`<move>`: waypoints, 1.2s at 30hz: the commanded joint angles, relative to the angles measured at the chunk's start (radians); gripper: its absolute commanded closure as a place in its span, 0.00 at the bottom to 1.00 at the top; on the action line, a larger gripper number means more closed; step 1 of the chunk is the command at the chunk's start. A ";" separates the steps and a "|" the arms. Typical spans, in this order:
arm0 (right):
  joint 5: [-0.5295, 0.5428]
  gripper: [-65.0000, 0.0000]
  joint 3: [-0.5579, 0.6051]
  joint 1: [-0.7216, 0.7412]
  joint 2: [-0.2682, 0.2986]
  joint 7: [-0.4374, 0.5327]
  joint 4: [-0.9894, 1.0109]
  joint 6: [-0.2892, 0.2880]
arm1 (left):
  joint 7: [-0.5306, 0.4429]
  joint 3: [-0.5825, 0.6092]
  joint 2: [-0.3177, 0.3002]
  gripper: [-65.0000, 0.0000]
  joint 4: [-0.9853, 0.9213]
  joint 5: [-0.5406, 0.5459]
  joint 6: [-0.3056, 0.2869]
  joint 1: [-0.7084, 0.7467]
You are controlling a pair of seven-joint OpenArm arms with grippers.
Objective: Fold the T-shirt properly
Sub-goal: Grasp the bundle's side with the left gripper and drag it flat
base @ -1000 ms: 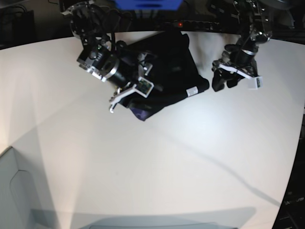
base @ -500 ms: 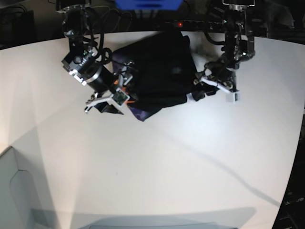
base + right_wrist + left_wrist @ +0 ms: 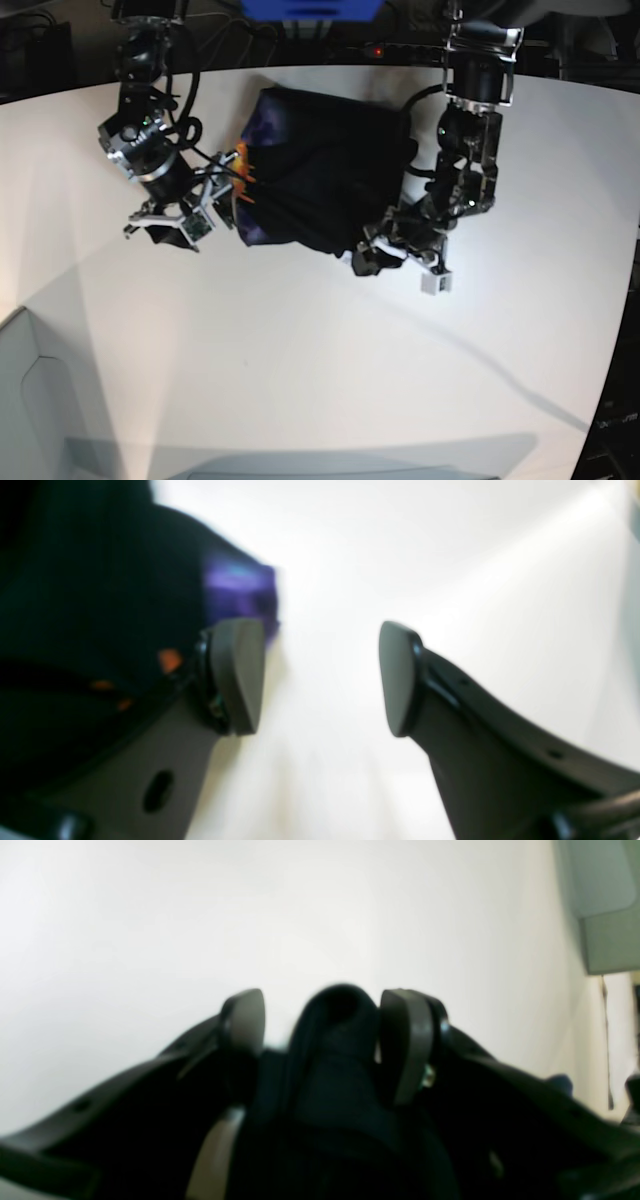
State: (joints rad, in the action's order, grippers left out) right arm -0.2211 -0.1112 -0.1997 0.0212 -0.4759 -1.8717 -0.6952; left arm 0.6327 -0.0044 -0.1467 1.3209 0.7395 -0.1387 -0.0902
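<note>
The black T-shirt (image 3: 325,165) lies bunched at the back middle of the white table (image 3: 300,350), with orange and purple print showing along its left edge. My left gripper (image 3: 378,256) sits at the shirt's front right corner. In the left wrist view a thick fold of black cloth (image 3: 340,1040) fills the gap of the left gripper (image 3: 325,1025), which is part open around it. My right gripper (image 3: 160,225) is just left of the shirt, over bare table. The right wrist view shows the right gripper (image 3: 320,680) open and empty, with the T-shirt (image 3: 100,605) beside its left finger.
A pale grey bin (image 3: 20,400) stands at the table's front left corner and appears as a grey-green box (image 3: 605,905) in the left wrist view. A blue object (image 3: 310,8) and dark cables line the back edge. The table's right edge runs close to the left arm.
My left gripper has moved forward and left, part open around the shirt's front right corner and dragging it along. The right gripper has slid left off the cloth. Orange print now shows.
</note>
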 commanded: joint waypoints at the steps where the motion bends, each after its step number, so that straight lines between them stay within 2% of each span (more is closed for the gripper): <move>1: 0.016 0.44 -0.012 0.009 -0.004 0.018 -0.021 -0.003 | -0.026 -0.004 -0.011 0.45 0.072 0.021 -0.019 -0.015; 4: 0.016 0.44 -0.025 0.006 -0.019 0.018 -0.027 -0.003 | -0.024 -0.010 -0.023 0.45 0.227 0.018 -0.019 0.056; 9: 0.016 0.44 -0.026 -0.001 -0.022 0.015 -0.027 -0.003 | 0.003 -0.088 -0.100 0.45 0.412 0.022 -0.019 0.203; 12: 0.016 0.44 -0.026 -0.001 -0.028 0.015 -0.027 -0.003 | 0.065 -0.179 -0.093 0.45 0.546 0.030 -0.019 0.359; 16: 0.016 0.44 -0.026 0.006 -0.037 0.016 -0.027 -0.003 | 0.080 -0.210 -0.040 0.45 0.675 0.027 -0.019 0.541; 22: 0.016 0.44 -0.020 0.007 -0.043 0.015 -0.027 -0.003 | 0.080 -0.208 0.008 0.45 0.684 0.025 -0.019 0.659; 30: 0.018 0.44 -0.020 0.003 -0.043 0.013 -0.024 -0.003 | 0.080 -0.210 0.000 0.45 0.690 0.027 -0.019 0.728; 36: 0.018 0.44 -0.020 -0.002 -0.042 0.013 -0.019 -0.003 | 0.080 -0.240 0.008 0.45 0.681 0.024 -0.019 0.725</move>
State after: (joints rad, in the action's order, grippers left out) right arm -0.2134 -0.1307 -0.2115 -0.0219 -0.4866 -1.8751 -0.6952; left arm 0.7296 -0.2455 -0.1360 1.9846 0.7456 -0.1505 0.6350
